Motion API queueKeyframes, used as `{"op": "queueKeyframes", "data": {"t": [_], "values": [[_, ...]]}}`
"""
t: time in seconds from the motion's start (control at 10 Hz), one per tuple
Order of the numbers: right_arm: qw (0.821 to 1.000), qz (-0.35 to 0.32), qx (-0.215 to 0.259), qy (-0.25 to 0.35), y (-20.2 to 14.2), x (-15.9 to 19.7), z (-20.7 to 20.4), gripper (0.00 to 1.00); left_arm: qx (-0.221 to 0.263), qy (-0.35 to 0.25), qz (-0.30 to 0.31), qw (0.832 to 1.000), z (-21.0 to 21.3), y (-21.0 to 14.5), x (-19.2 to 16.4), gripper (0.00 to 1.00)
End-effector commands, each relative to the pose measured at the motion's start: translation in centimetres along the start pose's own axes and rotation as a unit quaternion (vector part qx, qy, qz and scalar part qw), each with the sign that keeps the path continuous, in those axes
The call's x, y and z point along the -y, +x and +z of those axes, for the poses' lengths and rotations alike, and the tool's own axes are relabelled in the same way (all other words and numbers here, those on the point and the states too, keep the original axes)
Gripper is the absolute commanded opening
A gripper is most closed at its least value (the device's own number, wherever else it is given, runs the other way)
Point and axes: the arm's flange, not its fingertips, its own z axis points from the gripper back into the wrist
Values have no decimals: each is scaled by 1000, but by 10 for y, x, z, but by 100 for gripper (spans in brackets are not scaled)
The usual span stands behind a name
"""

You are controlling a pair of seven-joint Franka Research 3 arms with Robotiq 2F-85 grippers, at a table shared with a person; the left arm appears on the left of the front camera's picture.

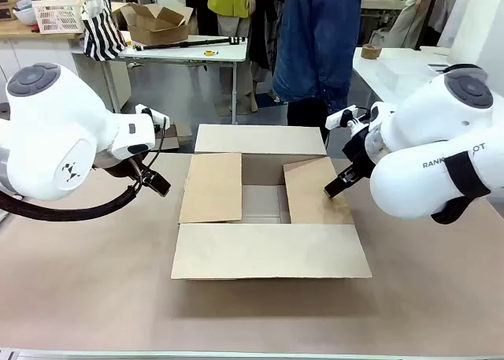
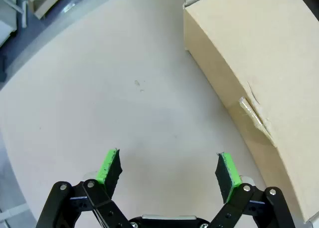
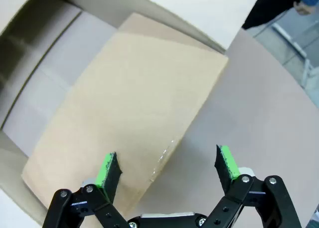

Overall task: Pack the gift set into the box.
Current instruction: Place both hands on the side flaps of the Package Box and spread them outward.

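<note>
Front view shows the large plain brown corrugated cardboard box (image 1: 272,251) mid-way across the beige table (image 1: 87,297), side flaps tilted inward. Left gripper (image 1: 160,187) hangs spread and empty beside it; right gripper (image 3: 167,158), likewise spread, hovers over its right flap.

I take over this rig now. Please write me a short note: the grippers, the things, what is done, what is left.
Left gripper: open, empty, over bare table left of the box.
Right gripper: open, empty, over the outer edge of the box's right flap.
Box: mid-table; near and far flaps lie outward, left flap and right flap fold in over the opening; the bottom between them is bare.
Done: nothing packed yet.
Left: open both side flaps, put the gift set in.
</note>
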Motion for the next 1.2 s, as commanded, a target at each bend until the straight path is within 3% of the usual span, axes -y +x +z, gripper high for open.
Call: {"op": "queueKeyframes", "data": {"t": [0.0,1.0,1.1], "values": [[1000,0,0,0,0,0,0,100,0,0,0,1000,0,0,0,100],[1000,0,0,0,0,0,0,100,0,0,0,1000,0,0,0,100],[1000,-3,-16,8,2,-4,10,100,0,0,0,1000,0,0,0,100]]}}
